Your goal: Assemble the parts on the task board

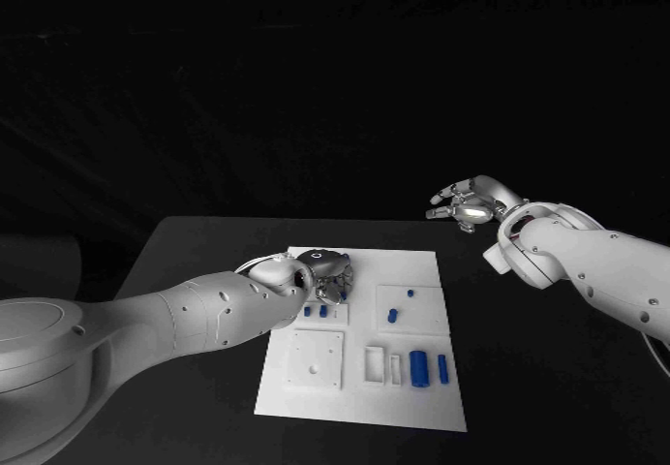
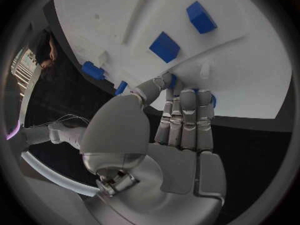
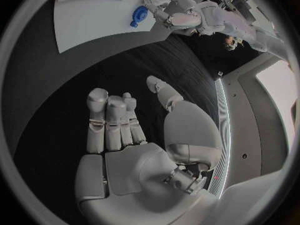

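The left hand [image 1: 324, 274] hangs low over the white board [image 1: 419, 407] near its far left corner, roughly at ten o'clock from the board's middle; in the left wrist view its fingers [image 2: 187, 120] lie side by side, pressed together and reaching down, with the thumb [image 2: 150, 88] drawn in against them over something blue [image 2: 213, 101]; whether that piece is truly pinched or merely touched I cannot tell, since the fingertips hide the contact. Just beside the hand lie two short blue pegs [image 1: 319, 312]; another small blue piece [image 1: 394, 313] rests toward the middle, and two longer blue cylinders [image 1: 419, 368] stand by the white blocks at about five o'clock. The right hand [image 1: 472, 205] is raised off the board at one o'clock, over the dark worktop [image 1: 196, 242], its fingers [image 3: 112, 120] loosely apart and holding nothing.

The main danger, as I judge it, is a shallow hold; if the fingertips bear on only an edge of the blue piece, it may roll or flick away across the smooth board when lifted, perhaps off the far edge, which is close. The closed fingers also block the view of the contact, so a misjudged descent could press the piece flat; the knuckles sweeping sideways might knock the two pegs nearby. A tilted piece would then jam at its socket. The right hand is well apart and too far away to steady anything.
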Available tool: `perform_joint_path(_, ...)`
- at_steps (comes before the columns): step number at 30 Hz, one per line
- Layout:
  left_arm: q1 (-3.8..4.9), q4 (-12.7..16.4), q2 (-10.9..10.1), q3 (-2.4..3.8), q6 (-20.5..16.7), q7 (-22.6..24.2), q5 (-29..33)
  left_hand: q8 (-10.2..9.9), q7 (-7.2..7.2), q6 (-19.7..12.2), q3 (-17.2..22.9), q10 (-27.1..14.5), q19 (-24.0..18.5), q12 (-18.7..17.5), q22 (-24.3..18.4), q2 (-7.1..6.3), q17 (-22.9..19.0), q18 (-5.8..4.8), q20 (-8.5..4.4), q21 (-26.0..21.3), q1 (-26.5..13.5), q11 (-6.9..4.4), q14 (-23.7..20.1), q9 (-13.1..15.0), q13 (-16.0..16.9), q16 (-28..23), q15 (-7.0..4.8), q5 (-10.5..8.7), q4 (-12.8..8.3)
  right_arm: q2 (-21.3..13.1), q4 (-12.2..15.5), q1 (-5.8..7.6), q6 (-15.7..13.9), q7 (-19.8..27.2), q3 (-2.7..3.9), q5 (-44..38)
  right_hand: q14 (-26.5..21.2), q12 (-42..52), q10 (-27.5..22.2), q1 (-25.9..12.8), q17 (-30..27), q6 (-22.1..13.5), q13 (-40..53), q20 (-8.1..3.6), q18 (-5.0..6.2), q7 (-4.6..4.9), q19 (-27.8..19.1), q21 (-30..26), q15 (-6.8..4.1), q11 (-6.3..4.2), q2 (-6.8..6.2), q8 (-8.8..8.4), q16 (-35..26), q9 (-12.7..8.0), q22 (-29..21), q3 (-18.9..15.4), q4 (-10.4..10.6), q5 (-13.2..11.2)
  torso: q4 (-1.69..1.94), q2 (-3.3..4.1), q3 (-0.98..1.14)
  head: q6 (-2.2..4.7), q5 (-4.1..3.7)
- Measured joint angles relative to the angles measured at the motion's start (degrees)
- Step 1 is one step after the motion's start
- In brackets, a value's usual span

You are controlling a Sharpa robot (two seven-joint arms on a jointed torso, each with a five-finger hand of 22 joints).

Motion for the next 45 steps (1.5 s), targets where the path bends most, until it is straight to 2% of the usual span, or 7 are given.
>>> perform_joint_path(7,-0.15,-0.1,0.0,-0.08,-0.8,0.0,-0.4,1.0,-0.86,2.2,0.1,2.9,1.3,0.7,0.0,0.74,-0.5,0.32,-0.51,0.4,-0.8,-0.90,1.6,0.3,0.2,0.4,-1.22,-0.01,0.4,-0.1,0.1,0.00,0.0,0.0,0.00,0.0,0.0,0.0,0.0,0.0,0.0,0.0,-0.1,0.01,0.00,0.01,0.0,0.0,0.00,0.00,0.00,0.00,0.0,0.0,0.0,0.0,0.0,0.0,-0.04,0.03,0.01,-0.04,0.02)
perform_joint_path(12,-0.26,0.0,-0.1,-0.15,-1.3,0.0,-0.4,1.5,-1.21,3.4,0.2,4.4,2.1,1.0,0.0,1.21,-0.8,0.32,-0.60,0.7,-1.2,-1.51,2.7,0.3,0.6,0.4,-1.63,0.26,0.6,-0.1,0.1,0.00,0.0,0.0,0.00,0.0,0.0,0.2,0.0,0.0,0.0,0.0,-0.1,0.02,0.00,0.00,0.0,0.0,0.00,0.00,0.00,-0.01,0.0,0.0,0.0,0.0,0.0,0.0,-0.03,0.04,0.02,-0.10,-0.03)
perform_joint_path(29,-0.58,1.1,-1.5,-0.25,-3.3,0.1,0.7,1.9,-1.51,4.1,0.1,5.3,3.0,1.1,0.0,1.81,-1.0,0.32,-0.93,0.9,-1.4,-1.81,3.7,0.5,0.6,0.4,-2.06,0.21,0.7,0.0,0.1,0.00,0.0,0.0,0.00,0.0,0.0,0.2,0.0,0.0,0.0,0.0,-0.1,0.13,0.00,-0.03,0.1,0.0,0.00,0.00,0.00,-0.01,0.0,0.0,0.0,0.0,0.0,0.0,-0.02,0.02,0.05,0.21,0.09)
perform_joint_path(33,-0.65,1.9,-2.3,0.08,-4.1,0.1,2.8,1.8,-1.42,4.2,0.2,5.3,3.0,1.1,0.0,1.81,-1.0,0.32,-0.92,0.9,-1.4,-1.81,3.7,0.5,0.6,0.4,-2.06,0.21,0.8,0.0,0.1,0.00,0.0,0.1,0.00,0.0,0.0,0.2,0.0,0.0,0.0,0.0,-0.1,0.14,0.00,-0.03,0.1,0.0,0.00,0.00,0.00,-0.01,0.0,0.0,0.0,0.0,0.0,0.0,-0.01,0.01,0.05,0.37,0.19)
perform_joint_path(36,-0.67,2.6,-3.0,0.79,-4.6,0.1,4.6,1.8,-1.42,4.2,0.2,5.3,3.0,1.1,0.0,1.81,-1.0,0.32,-0.90,0.9,-1.4,-1.81,3.7,0.5,0.6,0.4,-2.06,0.21,0.9,-0.1,0.1,0.00,0.0,0.1,0.00,0.0,0.0,0.2,0.0,0.0,0.0,0.0,-0.1,0.21,0.00,-0.04,0.0,0.0,0.00,0.00,0.00,-0.01,0.0,0.0,0.0,0.0,0.0,0.0,0.02,0.00,0.03,0.50,0.22)
perform_joint_path(41,-0.62,4.2,-4.1,2.58,-5.1,0.2,7.4,1.7,-1.42,4.2,0.2,5.3,3.1,1.1,0.0,1.80,-1.0,0.32,-0.83,0.9,-1.4,-1.81,3.7,0.4,0.6,0.4,-2.05,0.20,0.9,-0.1,0.0,0.00,0.0,0.1,0.00,0.0,0.0,0.2,0.0,0.0,0.0,0.0,-0.2,0.22,0.00,-0.04,0.0,0.0,0.00,0.00,0.00,-0.01,0.0,0.0,0.0,0.0,0.0,0.0,0.07,-0.01,-0.01,0.66,0.32)
perform_joint_path(45,-0.59,5.4,-5.1,3.10,-5.4,0.2,8.8,1.6,-1.42,4.2,0.2,5.3,3.1,1.1,0.0,1.79,-1.0,0.32,-0.83,0.9,-1.4,-1.81,3.7,0.4,0.6,0.4,-2.05,0.20,0.9,-0.2,0.1,0.00,0.0,0.1,0.00,0.0,0.0,0.2,0.0,0.0,0.0,0.0,-0.2,0.23,0.00,-0.04,0.0,0.0,0.00,0.00,0.00,-0.01,0.0,0.0,0.0,0.0,0.0,0.0,0.10,-0.03,-0.01,0.73,0.51)
